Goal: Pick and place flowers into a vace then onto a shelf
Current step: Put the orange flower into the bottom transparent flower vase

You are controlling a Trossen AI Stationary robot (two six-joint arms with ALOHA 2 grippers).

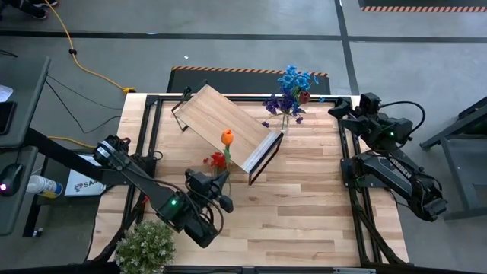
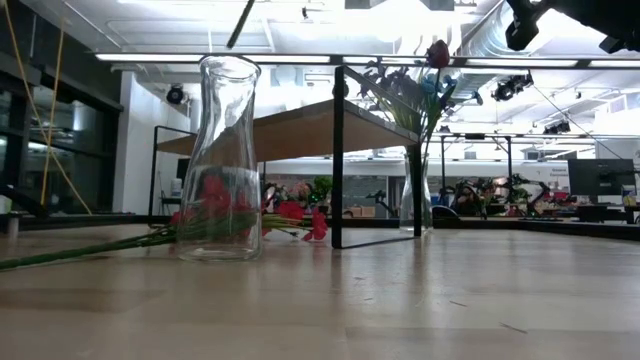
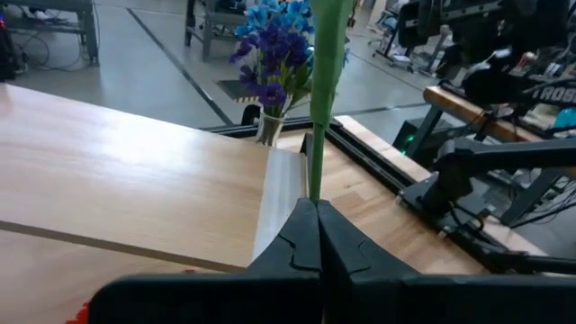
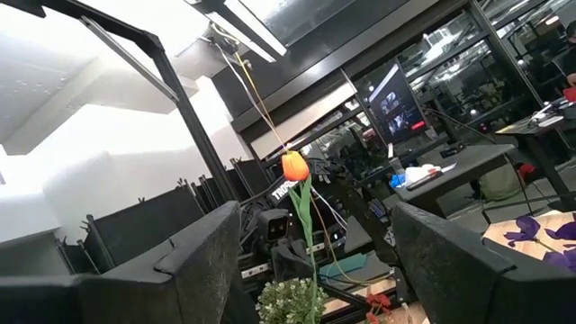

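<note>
Left hand (image 1: 226,199) is clamped tight on the green stalk of an orange tulip (image 1: 227,137), fingers (image 3: 297,243) pressed together with the stalk rising straight up between them; in the high view the bloom sits over the near edge of the shelf (image 1: 221,120). Left arm reaches in from the desk's left side, hand near the front-middle of the desk (image 1: 304,221). Just beside that hand, red flowers (image 1: 215,160) lie flat on the desk, stalks running through behind an empty clear glass vase (image 2: 222,160) in the low view; whether stalks touch the glass, can't tell. Shelf stands on its black frame, set at an angle across the back-middle of the desk, pale end panel toward the right-front. Past the shelf's far-right corner a second glass vase (image 1: 284,120) holds the blue and purple flowers (image 1: 291,90) upright, with a dark maroon bloom (image 2: 437,53) at the top in the low view. Bushy pale-green clump (image 1: 144,245) sits at the front-left corner of the desk, near the left arm's elbow. Right hand (image 1: 344,109) is parked at the back-right corner of the desk, well apart from everything, fingers (image 4: 211,256) spread wide and gripping nothing; its wrist view looks across at the orange tulip and the green clump. Yellow cable (image 1: 84,65) runs over the floor behind the desk on the left.
</note>
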